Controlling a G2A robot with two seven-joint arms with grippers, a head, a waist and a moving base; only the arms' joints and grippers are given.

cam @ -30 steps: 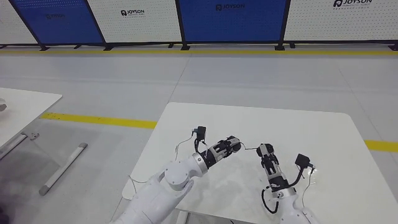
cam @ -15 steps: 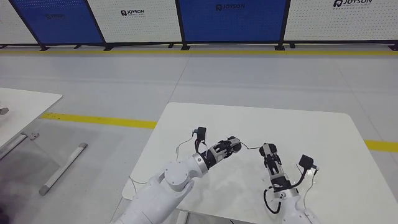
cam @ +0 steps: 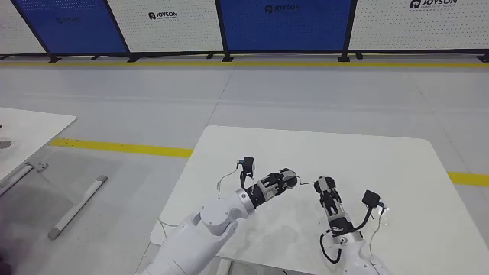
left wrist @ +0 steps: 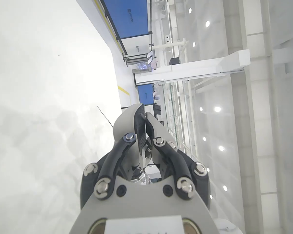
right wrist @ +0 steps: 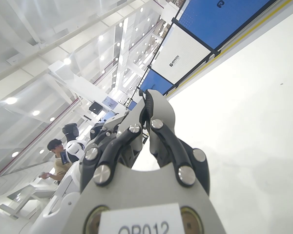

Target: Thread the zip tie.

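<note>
A thin black zip tie spans the short gap between my two grippers above the white table. My left gripper is shut on one part of it; in the left wrist view the fingers are pressed together and a thin black tail sticks out past them. My right gripper is shut on the other end; in the right wrist view the closed fingers hold a small black piece at their tips. Both grippers hover close together near the table's front middle.
The table top has bare room behind and to both sides of the grippers. A second white table stands far left across the floor. Blue and white panels line the back, past a yellow floor line.
My right gripper is about where it was, and the gap is much the same. The left gripper has barely moved. Both stay shut on the zip tie.
</note>
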